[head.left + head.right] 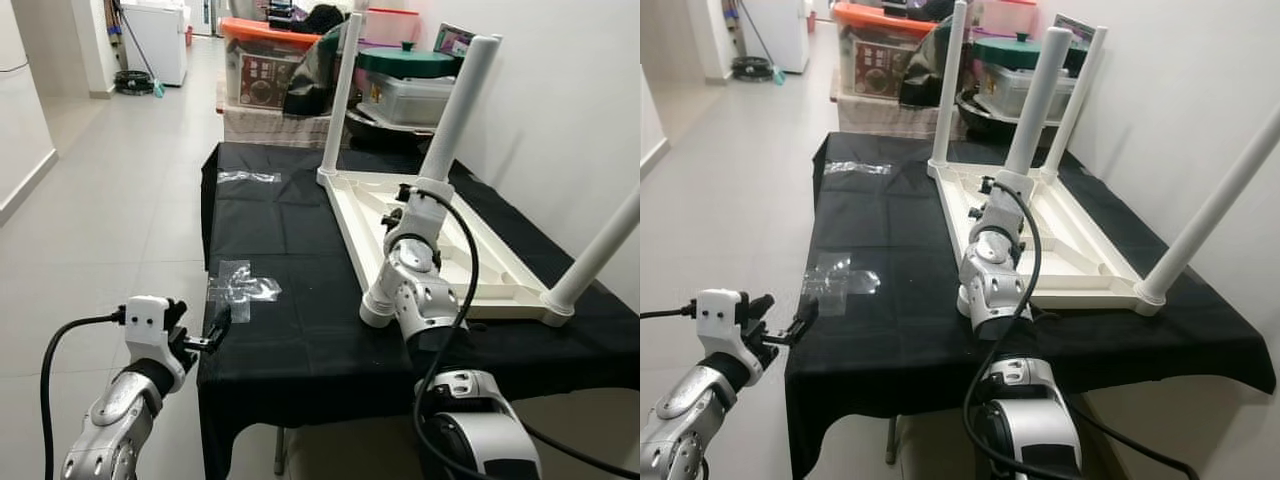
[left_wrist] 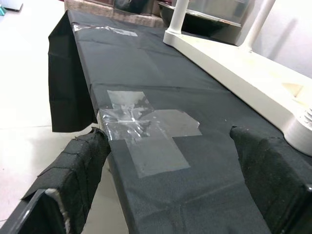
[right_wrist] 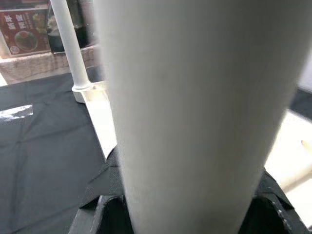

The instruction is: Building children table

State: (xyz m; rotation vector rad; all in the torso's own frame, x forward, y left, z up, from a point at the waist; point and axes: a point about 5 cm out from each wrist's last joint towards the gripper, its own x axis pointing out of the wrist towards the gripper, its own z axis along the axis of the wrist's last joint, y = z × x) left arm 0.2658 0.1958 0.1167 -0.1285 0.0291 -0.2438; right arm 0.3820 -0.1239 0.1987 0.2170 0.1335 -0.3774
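A white child's table [image 1: 440, 250] lies upside down on the black-clothed worktop [image 1: 290, 330], toward its right side by the wall. Four white legs stand up from it: one at the far left corner [image 1: 340, 95], one at the far right [image 1: 1080, 85], one at the near right corner [image 1: 595, 250], and one [image 1: 458, 105] rising from the near left part of the frame.

The right hand [image 3: 185, 214] is closed around that last leg; in the right wrist view the black fingers [image 3: 105, 204] sit on either side of the pale tube low down, pressed to it. The right arm reaches in over the worktop's front edge.

The left hand [image 1: 215, 332] hovers at the worktop's near left corner, its fingers [image 2: 73, 170] spread wide, one off the cloth's edge and one above it. Just ahead of it a cross of clear tape [image 1: 242, 285] is stuck to the cloth; another tape strip [image 1: 248, 177] lies near the far left edge.

Beyond the worktop are stacked storage bins [image 1: 265, 60]
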